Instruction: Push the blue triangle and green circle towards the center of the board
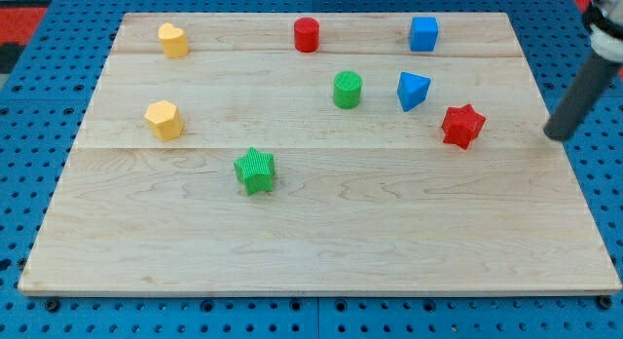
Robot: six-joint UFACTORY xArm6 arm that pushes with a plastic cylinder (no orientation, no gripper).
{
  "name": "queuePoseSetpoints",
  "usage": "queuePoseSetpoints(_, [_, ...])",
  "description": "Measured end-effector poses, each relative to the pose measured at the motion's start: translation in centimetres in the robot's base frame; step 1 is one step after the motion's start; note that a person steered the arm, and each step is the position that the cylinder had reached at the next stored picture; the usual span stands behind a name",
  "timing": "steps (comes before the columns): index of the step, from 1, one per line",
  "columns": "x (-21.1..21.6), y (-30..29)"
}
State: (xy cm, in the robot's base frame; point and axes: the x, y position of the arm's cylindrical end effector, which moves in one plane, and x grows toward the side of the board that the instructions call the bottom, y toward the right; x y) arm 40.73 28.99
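Blue triangle [413, 91] upper right of centre on the board [321, 242], standing alone. Green circle [348, 90] just to its left, level with it, a clear gap between the two. Both above the board's middle and toward the right.

Red star [462, 125] close by, lower right of the triangle, not touching. Blue cube [423, 34] straight above the triangle near the top edge. Red cylinder [307, 34] up there too, above and left of the circle.

Green star [256, 170] lower left of the circle, well apart, left of centre. Two yellow blocks at far left: a heart in the upper left corner, the other [164, 120] below it, roughly hexagonal.

My tip [555, 136] at the right edge of the board, at mid height, rod slanting up to the frame's upper right. No jaws on this tool, just a plain rod touching no block. Well apart from triangle and circle, right of the red star, nearest to that one.
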Motion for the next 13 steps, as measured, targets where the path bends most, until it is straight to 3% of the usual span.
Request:
queuePoseSetpoints(1, [-4.3, -2.0])
queuePoseSetpoints(3, [-6.7, -14.8])
queuePoseSetpoints(4, [-4.9, -24.2])
queuePoseSetpoints(6, [1.6, -29.5])
queuePoseSetpoints(7, [3.2, -35.1])
queuePoseSetpoints(10, [1.5, -37.2])
queuePoseSetpoints(13, [2.5, -37.2])
